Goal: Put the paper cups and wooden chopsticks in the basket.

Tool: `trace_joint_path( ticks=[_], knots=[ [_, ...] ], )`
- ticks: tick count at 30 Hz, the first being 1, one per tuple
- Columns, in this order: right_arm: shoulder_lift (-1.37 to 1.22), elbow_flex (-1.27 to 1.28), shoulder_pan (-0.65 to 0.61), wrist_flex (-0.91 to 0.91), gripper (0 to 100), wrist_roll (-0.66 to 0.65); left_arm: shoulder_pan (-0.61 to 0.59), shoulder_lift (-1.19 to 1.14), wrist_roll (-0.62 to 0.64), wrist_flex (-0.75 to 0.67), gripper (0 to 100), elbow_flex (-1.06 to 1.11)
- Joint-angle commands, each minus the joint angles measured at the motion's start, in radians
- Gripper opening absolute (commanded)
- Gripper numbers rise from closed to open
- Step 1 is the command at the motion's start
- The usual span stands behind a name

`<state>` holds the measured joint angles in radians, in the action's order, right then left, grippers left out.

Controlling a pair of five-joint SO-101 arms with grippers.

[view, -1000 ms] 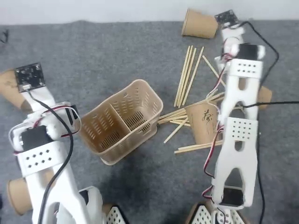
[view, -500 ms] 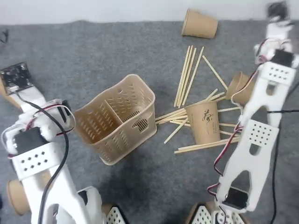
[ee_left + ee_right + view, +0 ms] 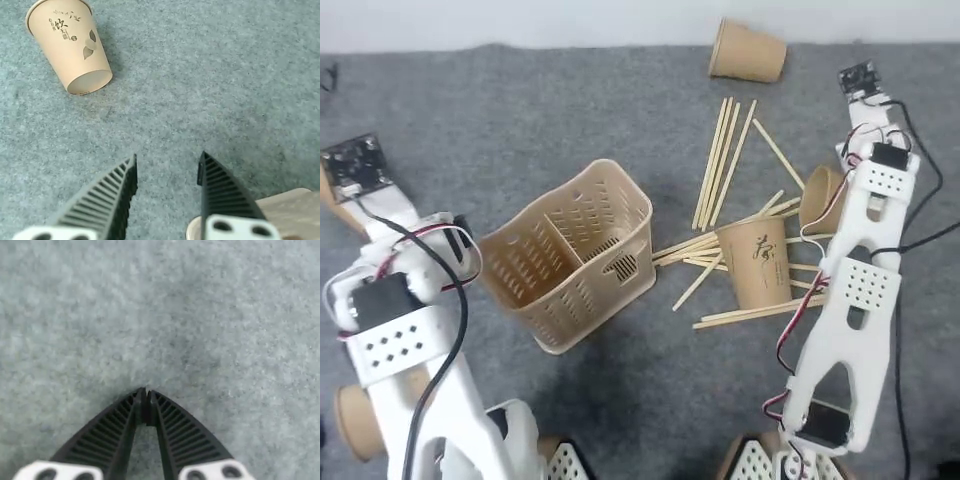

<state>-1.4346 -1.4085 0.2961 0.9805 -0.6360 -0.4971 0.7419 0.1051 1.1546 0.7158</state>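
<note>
Your right arm (image 3: 865, 270) hides half the paper cup (image 3: 815, 197) at the basket's (image 3: 570, 255) three o'clock; your left arm (image 3: 395, 340) covers part of another cup (image 3: 350, 420) at eight o'clock.

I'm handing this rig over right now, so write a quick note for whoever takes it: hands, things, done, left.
Left hand: open, empty, above the carpet near a tipped cup.
Right hand: shut, empty, above bare carpet.
Basket: mid-table, both compartments look empty.
Chopsticks: scattered between the basket and the right arm, a tipped cup among them, a far-edge cup on its side.
Done: nothing in the basket.
Left: every cup and chopstick.
</note>
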Motion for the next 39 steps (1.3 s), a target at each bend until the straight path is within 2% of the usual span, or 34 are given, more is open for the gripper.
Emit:
trace_joint_path(
  ticks=[1, 5, 14, 18, 27, 39],
  knots=[
    [-0.008, -0.006, -0.005, 0.058, 0.8, -0.064, -0.005, 0.017, 0.012, -0.012, 19, 0.002],
    [-0.021, -0.008, -0.007, 0.185, 0.8, -0.097, -0.005, 0.018, 0.012, -0.012, 19, 0.002],
    [0.01, -0.078, -0.004, 0.639, 0.8, -0.103, -0.005, 0.018, 0.012, -0.012, 19, 0.002],
    [0.007, -0.135, -0.004, 0.808, 0.8, -0.16, -0.005, 0.02, 0.012, -0.012, 19, 0.002],
    [0.042, -0.278, 0.022, 0.776, 0.9, -0.066, -0.005, 0.02, 0.012, -0.011, 19, -0.004],
    [0.529, -0.273, 0.004, 0.808, 0.9, 0.17, -0.006, 0.021, 0.012, -0.012, 19, -0.021]
  ],
)
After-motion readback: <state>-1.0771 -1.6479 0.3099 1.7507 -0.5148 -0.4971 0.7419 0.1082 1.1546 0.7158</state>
